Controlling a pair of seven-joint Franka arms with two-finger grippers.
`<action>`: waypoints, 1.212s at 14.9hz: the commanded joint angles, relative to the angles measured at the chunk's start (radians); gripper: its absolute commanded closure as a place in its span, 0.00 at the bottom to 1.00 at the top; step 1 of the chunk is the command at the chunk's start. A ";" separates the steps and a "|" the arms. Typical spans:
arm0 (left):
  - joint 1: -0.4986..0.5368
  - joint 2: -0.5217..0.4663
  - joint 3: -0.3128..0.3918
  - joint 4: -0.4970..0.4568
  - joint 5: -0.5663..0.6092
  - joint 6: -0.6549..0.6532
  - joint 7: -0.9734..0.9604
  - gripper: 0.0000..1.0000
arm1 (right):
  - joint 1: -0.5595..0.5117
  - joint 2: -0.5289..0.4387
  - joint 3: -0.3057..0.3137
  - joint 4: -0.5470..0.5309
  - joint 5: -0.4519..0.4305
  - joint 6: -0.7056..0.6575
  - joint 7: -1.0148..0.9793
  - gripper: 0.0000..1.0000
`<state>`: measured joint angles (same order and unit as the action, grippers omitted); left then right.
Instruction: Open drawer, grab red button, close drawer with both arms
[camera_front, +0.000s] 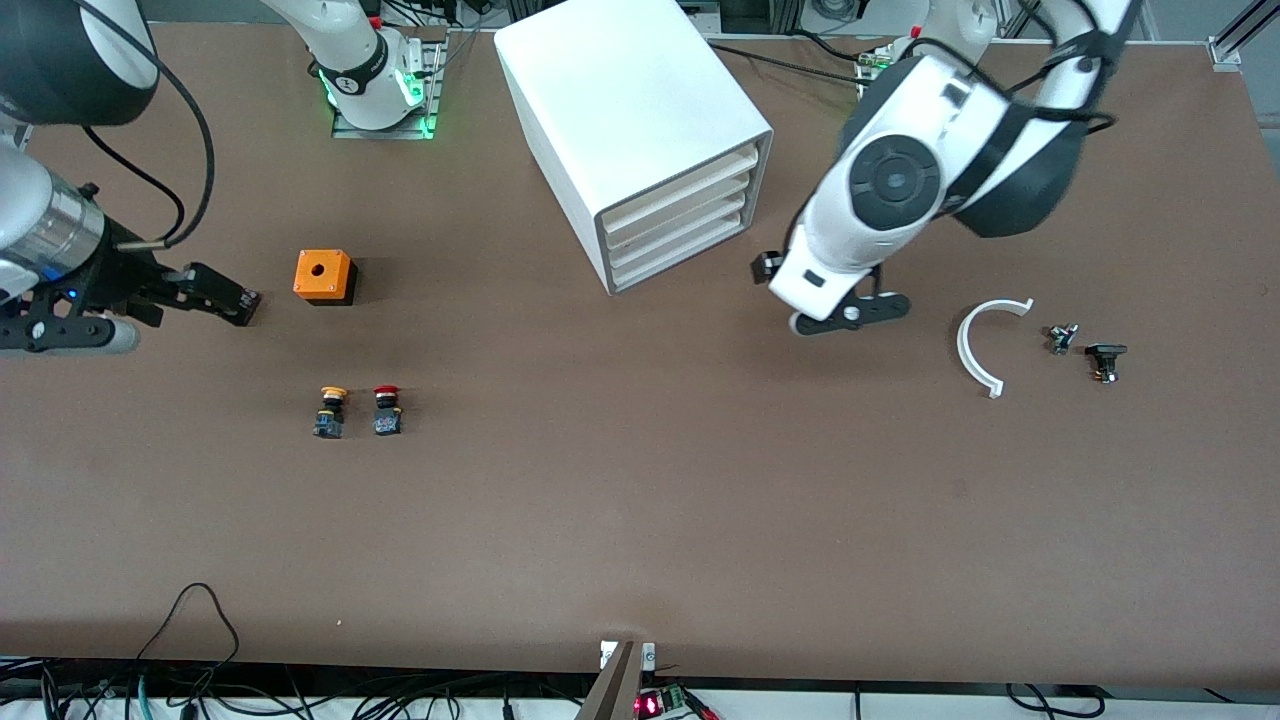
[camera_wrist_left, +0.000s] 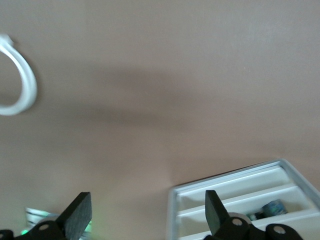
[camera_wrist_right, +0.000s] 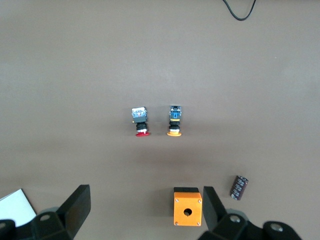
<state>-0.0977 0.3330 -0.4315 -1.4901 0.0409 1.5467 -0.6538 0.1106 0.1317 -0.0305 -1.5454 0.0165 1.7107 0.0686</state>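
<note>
The white cabinet (camera_front: 630, 110) stands toward the robots' side of the table. Its four drawers are shut, and flush with one another. The red-capped button (camera_front: 387, 410) stands on the bare table beside a yellow-capped one (camera_front: 331, 411). My left gripper (camera_front: 830, 300) hovers open over the table just off the cabinet's front (camera_wrist_left: 240, 192); nothing is between its fingers (camera_wrist_left: 80, 215). Toward its own end of the table, my right gripper (camera_front: 235, 300) is open and empty beside the orange box (camera_wrist_right: 187, 206). The right wrist view shows the red button (camera_wrist_right: 141, 121).
An orange box (camera_front: 325, 276) with a hole on top sits between my right gripper and the cabinet. A small dark cylinder (camera_wrist_right: 239, 187) lies by it. A white curved piece (camera_front: 985, 345) and two small black parts (camera_front: 1062, 337) (camera_front: 1105, 360) lie toward the left arm's end.
</note>
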 joint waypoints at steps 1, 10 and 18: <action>0.096 0.006 -0.009 0.128 0.030 -0.112 0.275 0.00 | -0.002 -0.089 -0.005 -0.062 0.000 -0.009 -0.019 0.01; 0.165 -0.286 0.221 -0.112 0.010 0.041 0.727 0.00 | -0.002 -0.178 -0.005 -0.124 0.003 -0.017 -0.018 0.01; 0.093 -0.373 0.343 -0.196 -0.016 0.078 0.731 0.00 | -0.003 -0.144 -0.006 -0.061 -0.009 -0.037 -0.012 0.01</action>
<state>0.0106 -0.0241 -0.1182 -1.6586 0.0422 1.6039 0.0481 0.1106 -0.0295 -0.0372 -1.6414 0.0138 1.6908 0.0667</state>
